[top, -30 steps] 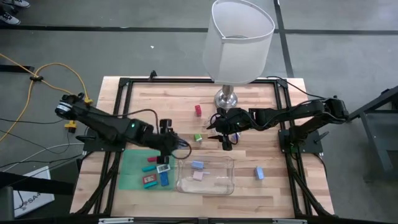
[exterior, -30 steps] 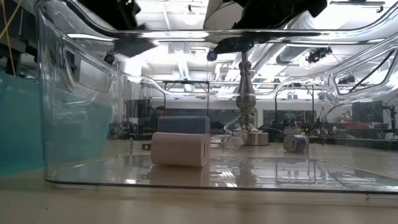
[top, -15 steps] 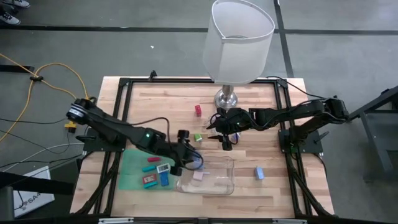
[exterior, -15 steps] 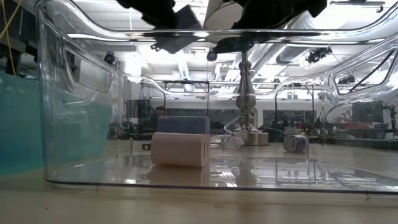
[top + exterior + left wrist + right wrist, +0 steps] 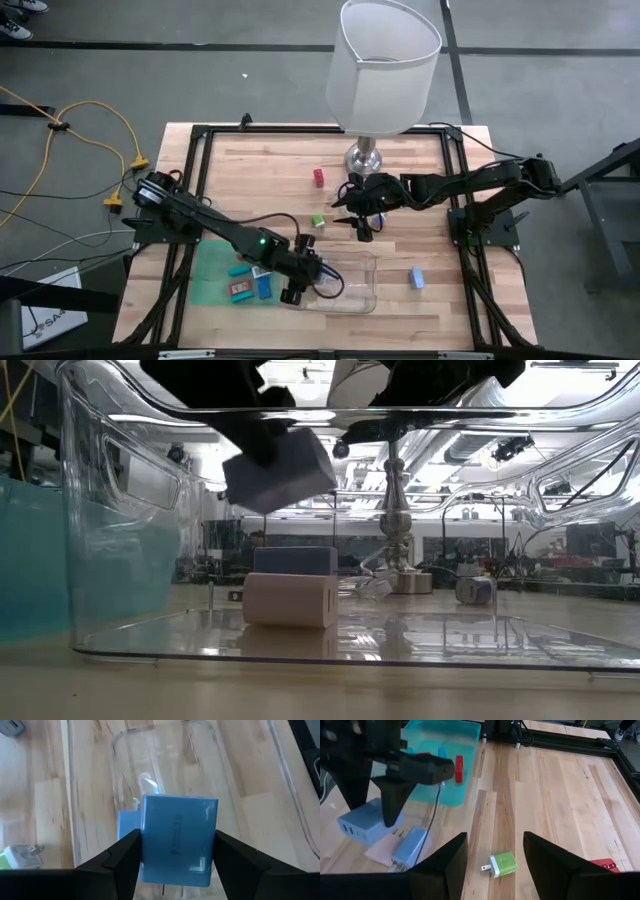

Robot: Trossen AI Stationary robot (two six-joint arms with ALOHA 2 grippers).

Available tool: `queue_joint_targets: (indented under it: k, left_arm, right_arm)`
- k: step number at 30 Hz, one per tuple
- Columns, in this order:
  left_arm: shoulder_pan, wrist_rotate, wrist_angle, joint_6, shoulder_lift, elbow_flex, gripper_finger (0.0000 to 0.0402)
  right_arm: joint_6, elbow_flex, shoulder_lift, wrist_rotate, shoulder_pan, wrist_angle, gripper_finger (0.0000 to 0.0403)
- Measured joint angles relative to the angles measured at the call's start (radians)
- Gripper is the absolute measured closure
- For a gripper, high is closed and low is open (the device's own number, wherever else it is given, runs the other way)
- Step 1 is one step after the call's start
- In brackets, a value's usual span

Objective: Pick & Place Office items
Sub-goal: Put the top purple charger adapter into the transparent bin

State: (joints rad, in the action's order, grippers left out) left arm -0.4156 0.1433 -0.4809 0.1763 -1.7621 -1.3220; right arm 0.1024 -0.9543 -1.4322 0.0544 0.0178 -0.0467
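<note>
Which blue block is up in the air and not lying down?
The blue block pinched in the left hand, hanging above the clear tray. The other blue block lies on the tray floor behind a pink one.

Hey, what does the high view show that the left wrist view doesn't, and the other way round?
Only the high view shows the lamp, the right gripper open beside its base, the red item, the green tray and a blue item on the right.

Only the left wrist view shows the left gripper closed on a blue charger, with its faint marking; from above the arm hides it.

Both show the clear tray under the left gripper, the green plug and the wooden table.
</note>
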Motion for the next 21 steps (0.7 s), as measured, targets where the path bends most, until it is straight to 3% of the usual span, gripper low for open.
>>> queue_joint_targets:
  k: [21]
  left_arm:
    - [0.003,-0.038,-0.006,0.042,-0.053,0.000,0.0188]
  right_arm:
    - [0.000,0.000,0.000,0.000,0.000,0.008,0.0223]
